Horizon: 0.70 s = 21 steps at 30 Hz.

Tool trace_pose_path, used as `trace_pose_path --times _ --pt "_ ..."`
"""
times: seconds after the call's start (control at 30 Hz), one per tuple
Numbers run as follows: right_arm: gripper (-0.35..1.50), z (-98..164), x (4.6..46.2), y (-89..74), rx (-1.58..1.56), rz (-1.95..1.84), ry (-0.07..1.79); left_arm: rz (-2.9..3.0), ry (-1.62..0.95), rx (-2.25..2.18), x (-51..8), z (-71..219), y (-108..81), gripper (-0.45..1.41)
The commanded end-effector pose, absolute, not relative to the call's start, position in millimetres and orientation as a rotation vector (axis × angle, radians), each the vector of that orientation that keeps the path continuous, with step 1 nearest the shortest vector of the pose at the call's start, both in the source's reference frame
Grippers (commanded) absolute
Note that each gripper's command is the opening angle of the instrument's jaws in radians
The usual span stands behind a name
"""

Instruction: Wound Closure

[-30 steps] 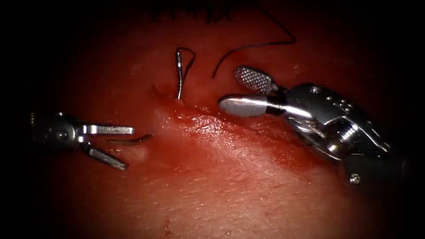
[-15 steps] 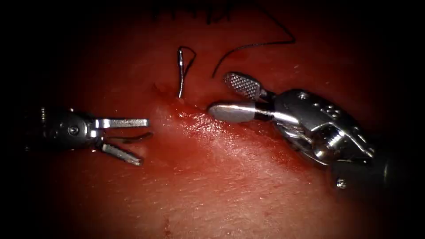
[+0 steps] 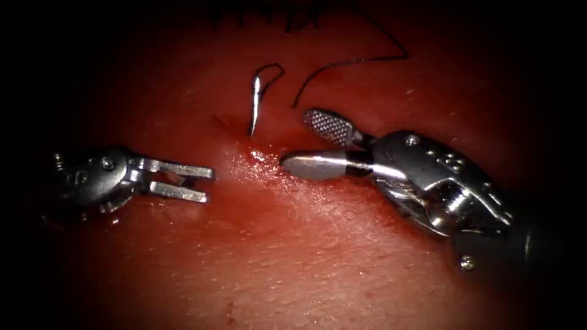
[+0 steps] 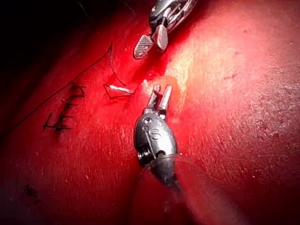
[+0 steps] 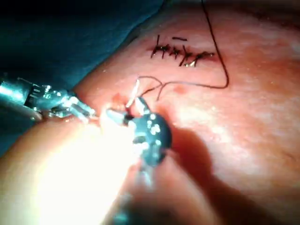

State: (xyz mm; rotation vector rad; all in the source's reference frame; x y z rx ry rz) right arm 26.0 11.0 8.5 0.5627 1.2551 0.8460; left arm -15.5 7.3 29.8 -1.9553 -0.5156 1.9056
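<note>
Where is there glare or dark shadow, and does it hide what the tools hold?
Endoscope view: lit centre, dark edges; glare on the right tool, jaws open and empty; left tool, jaws apart, the needle's tip end between them; needle stands in the tissue, thread trailing. Left wrist view: bright patch on tissue beside the left tool. Right wrist view: strong glare beside the right tool.

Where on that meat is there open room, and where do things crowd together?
Bare tissue spreads below both tools. It is crowded higher up: the left end effector, with the needle's tip end between its jaws, and right end effector, open and holding nothing, flank the needle, which stands partly in the tissue. Thread loops above it, toward the earlier stitches.
</note>
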Motion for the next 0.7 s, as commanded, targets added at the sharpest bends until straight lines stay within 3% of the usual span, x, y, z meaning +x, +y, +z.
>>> trace_pose_path --times 0.03,0.2,0.23,0.27,0.43,0.7 --pt "1.08 8.5 27.1 10.2 0.586 0.815 1.240 1.892 -0.540 -1.940 -16.1 30.3 7.3 -0.45" --pt "1.06 7.5 29.9 8.7 0.587 0.677 1.245 1.835 -0.655 -1.857 -16.0 30.3 7.4 -0.45" --pt "1.01 7.3 30.5 8.2 0.590 0.644 1.235 1.838 -0.674 -1.836 -16.0 30.3 7.3 -0.45" --pt "0.78 7.0 31.6 7.4 0.597 0.586 1.202 1.820 -0.730 -1.784 -15.7 30.3 7.0 -0.45" --pt "0.76 8.3 33.9 6.4 0.560 0.542 1.164 1.785 -0.792 -1.748 -14.9 29.7 6.4 -0.45" --pt "0.72 11.5 33.9 6.2 0.494 0.531 1.126 1.781 -0.822 -1.755 -14.3 28.2 5.3 -0.45"
